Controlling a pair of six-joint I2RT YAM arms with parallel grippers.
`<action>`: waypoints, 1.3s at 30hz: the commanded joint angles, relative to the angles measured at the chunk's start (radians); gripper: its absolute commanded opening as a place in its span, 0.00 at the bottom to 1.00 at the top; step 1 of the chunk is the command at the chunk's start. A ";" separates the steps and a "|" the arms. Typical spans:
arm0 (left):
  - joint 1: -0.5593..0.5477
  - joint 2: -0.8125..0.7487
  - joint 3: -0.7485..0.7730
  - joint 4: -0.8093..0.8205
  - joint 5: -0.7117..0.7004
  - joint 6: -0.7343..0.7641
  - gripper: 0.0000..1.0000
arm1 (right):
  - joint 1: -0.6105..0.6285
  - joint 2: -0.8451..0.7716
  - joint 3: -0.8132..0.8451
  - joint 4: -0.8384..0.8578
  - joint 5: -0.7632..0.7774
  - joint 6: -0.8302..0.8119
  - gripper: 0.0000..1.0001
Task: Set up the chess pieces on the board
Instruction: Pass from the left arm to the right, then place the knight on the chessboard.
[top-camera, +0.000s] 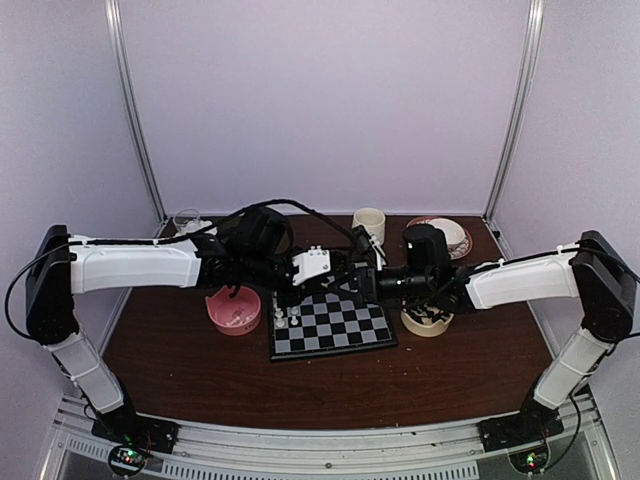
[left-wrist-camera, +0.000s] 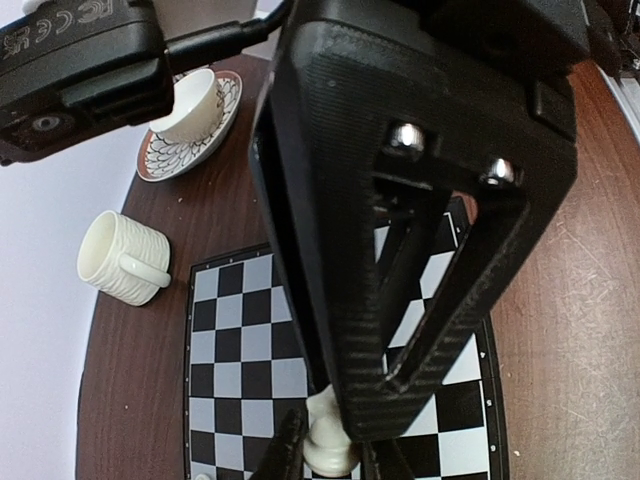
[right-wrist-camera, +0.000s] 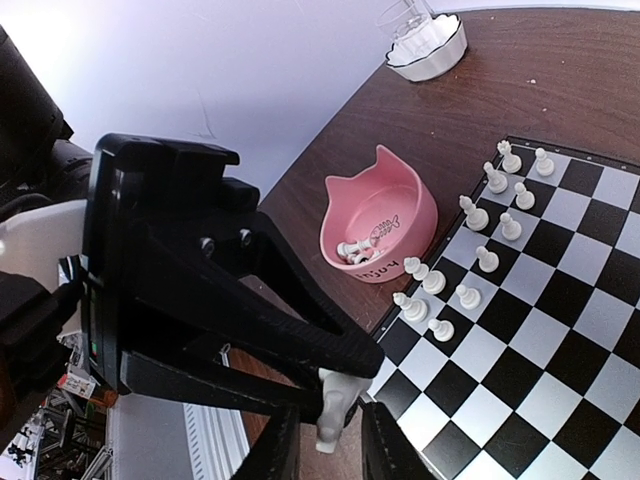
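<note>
Above the board's (top-camera: 345, 335) far edge the two grippers meet tip to tip. My left gripper (left-wrist-camera: 335, 458) is shut on a small white chess piece (left-wrist-camera: 330, 440). In the right wrist view that same piece (right-wrist-camera: 335, 405) hangs from the left gripper's black fingers. It sits between the fingers (right-wrist-camera: 280, 450) of my right gripper (right-wrist-camera: 330, 452), which is open with narrow gaps on both sides. Several white pieces (right-wrist-camera: 470, 250) stand in two rows along the board's (right-wrist-camera: 540, 370) left side. More white pieces (right-wrist-camera: 355, 250) lie in the pink bowl (right-wrist-camera: 395, 215).
The pink cat-shaped bowl (top-camera: 233, 312) stands left of the board and a beige bowl (top-camera: 427, 322) right of it. At the back are a ribbed cream cup (top-camera: 370, 225), a patterned saucer with a cup (top-camera: 450, 238) and a glass (top-camera: 187, 220).
</note>
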 joint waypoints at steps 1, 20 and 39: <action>-0.006 0.022 0.029 0.050 -0.002 -0.009 0.07 | -0.002 0.011 0.034 0.029 -0.021 0.006 0.22; -0.006 0.001 0.002 0.061 -0.012 -0.042 0.52 | -0.001 -0.049 0.058 -0.145 0.090 -0.082 0.00; 0.033 -0.301 -0.229 0.130 -0.265 -0.321 0.98 | 0.040 -0.006 0.407 -0.919 0.495 -0.386 0.00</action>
